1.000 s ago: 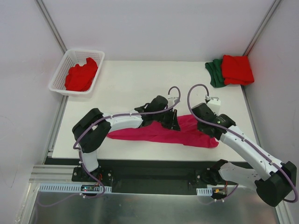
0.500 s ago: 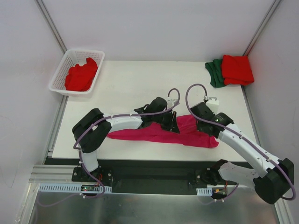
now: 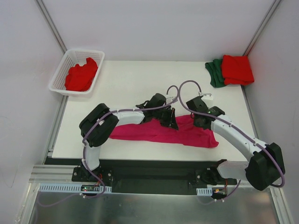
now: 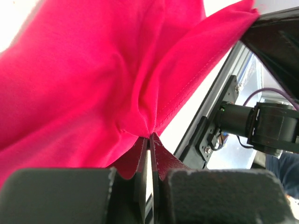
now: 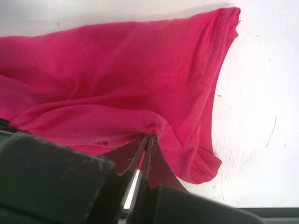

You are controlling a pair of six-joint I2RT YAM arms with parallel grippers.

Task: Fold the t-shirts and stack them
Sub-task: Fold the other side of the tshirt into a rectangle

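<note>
The magenta-pink t-shirt [image 3: 159,134] lies as a long band across the near part of the white table [image 3: 135,84]. My left gripper [image 3: 170,119] is shut on its near edge near the middle; the left wrist view shows the cloth [image 4: 93,84] pinched at the fingertips. My right gripper [image 3: 196,122] is shut on the near edge close beside it; the right wrist view shows a hem [image 5: 117,107] pinched. A folded red t-shirt [image 3: 237,69] lies on a dark green one [image 3: 215,72] at the back right. Another red t-shirt [image 3: 80,76] lies crumpled in the basket.
A white lattice basket [image 3: 65,70] stands at the table's back left corner. Grey walls and metal posts enclose the table on three sides. The folded stack sits near the right wall.
Both grippers have moved down a little, bringing the pink shirt's near edge with them. The right gripper has closed in toward the left one.
</note>
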